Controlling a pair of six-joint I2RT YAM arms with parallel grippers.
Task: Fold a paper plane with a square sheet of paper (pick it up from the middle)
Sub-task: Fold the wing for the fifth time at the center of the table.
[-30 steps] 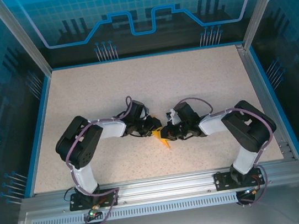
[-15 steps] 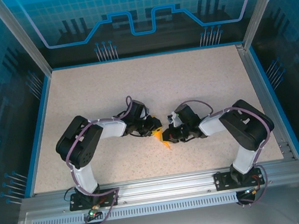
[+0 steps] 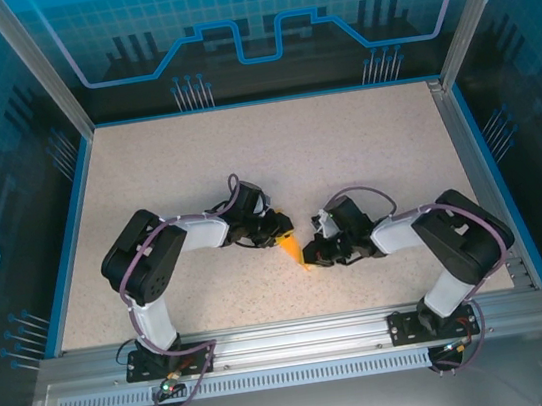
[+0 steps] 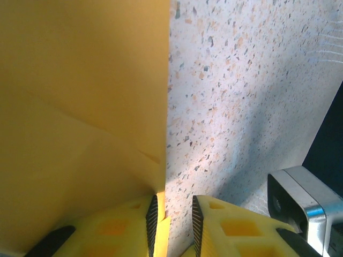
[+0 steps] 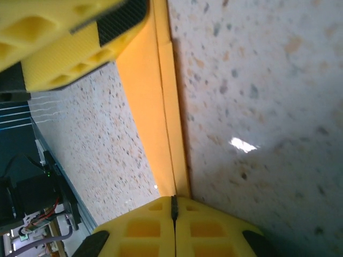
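Meeting nose to nose over the near middle of the speckled tabletop (image 3: 345,152), the two arms crowd the sheet of paper (image 3: 289,252) from both sides; their black wrists and looping purple cables (image 3: 233,186) hide its ends from above, so that only a small orange-yellow wedge shows between them. Blue-trimmed clear walls (image 3: 55,102) stand along the left, right and far edges; an aluminium rail (image 3: 300,335) carrying the arm bases runs along the near edge.

The paper is plain and unmarked, already folded; the left wrist view shows a broad flap crossed by slanting creases with one straight edge, and the right wrist view shows a narrow strip of overlapping layers with a lengthwise seam.

The right gripper (image 5: 174,201) has its jaws pressed together on one end of that strip; the left gripper (image 4: 172,206) stands with a narrow gap between its jaws, the paper's edge lying in the gap against one pad, bare tabletop showing beside it.
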